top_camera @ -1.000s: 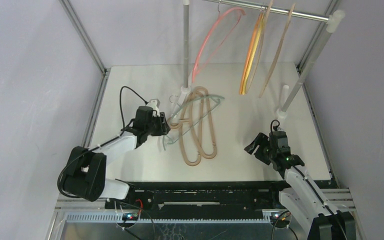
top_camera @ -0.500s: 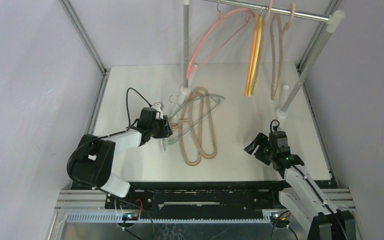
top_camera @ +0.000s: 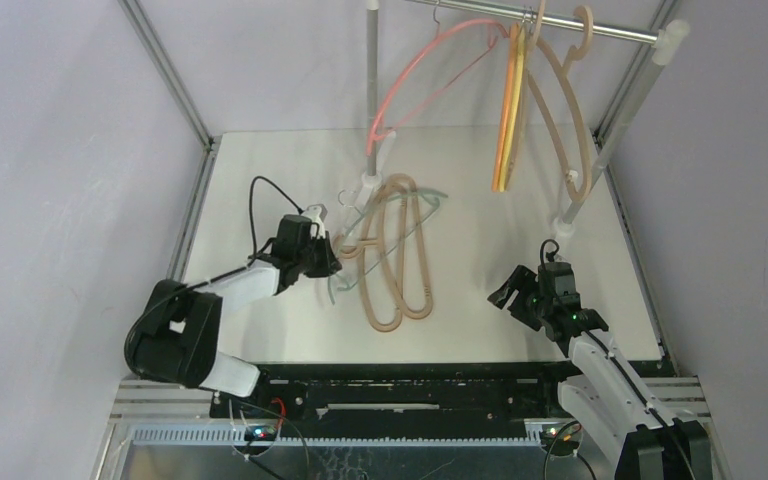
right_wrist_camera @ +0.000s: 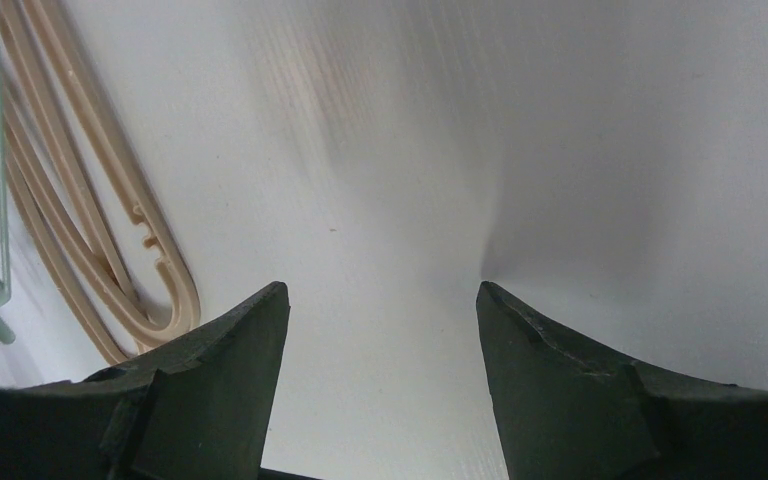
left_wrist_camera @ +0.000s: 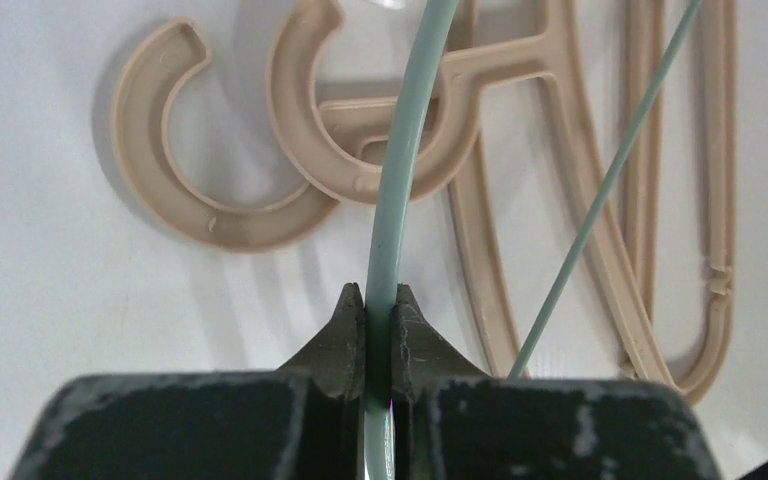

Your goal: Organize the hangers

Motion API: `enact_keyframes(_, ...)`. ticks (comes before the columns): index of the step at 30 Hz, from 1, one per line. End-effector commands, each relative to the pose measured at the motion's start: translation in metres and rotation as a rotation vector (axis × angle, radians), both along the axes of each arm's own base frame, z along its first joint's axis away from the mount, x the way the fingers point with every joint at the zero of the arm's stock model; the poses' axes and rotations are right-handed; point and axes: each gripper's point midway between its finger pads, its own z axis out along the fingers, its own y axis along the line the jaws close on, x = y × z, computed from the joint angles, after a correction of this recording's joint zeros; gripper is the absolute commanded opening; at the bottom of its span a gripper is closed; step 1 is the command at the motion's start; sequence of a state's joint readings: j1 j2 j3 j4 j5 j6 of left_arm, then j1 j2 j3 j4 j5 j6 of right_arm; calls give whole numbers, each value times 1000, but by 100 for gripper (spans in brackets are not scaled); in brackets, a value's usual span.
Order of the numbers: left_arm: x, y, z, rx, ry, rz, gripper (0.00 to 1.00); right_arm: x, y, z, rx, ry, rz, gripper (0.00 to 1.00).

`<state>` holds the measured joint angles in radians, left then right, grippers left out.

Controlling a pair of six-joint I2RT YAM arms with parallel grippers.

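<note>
White table [top_camera: 260,160] with two beige hangers [left_wrist_camera: 222,228] flat, pale-green hanger [left_wrist_camera: 396,220] across them.

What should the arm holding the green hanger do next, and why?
Probably lift it straight up a little. The left gripper is pinched shut on the pale-green hanger, which lies across the beige hangers on the table, not yet on the rail.

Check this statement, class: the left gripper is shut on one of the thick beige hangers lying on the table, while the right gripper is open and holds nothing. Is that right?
Not quite. The left gripper is shut on the thin pale-green hanger, not a beige one; the beige hangers lie ungripped on the table. The left wrist view shows this. The right gripper is open and holds nothing, as stated.
</note>
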<state>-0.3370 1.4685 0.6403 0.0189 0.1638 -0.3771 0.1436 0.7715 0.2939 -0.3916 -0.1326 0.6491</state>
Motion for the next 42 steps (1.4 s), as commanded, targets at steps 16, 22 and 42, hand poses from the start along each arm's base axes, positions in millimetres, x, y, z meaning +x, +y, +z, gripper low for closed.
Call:
enact_keyframes(16,26,12,199,115,-418,34,0,15,0,17,14,-76,-16,86)
enact_keyframes(22,34,12,245,193,-518,48,0,18,-1,29,8,-98,-14,97)
enact_keyframes(42,52,5,332,608,-652,60,0,17,0,39,17,-120,-17,100)
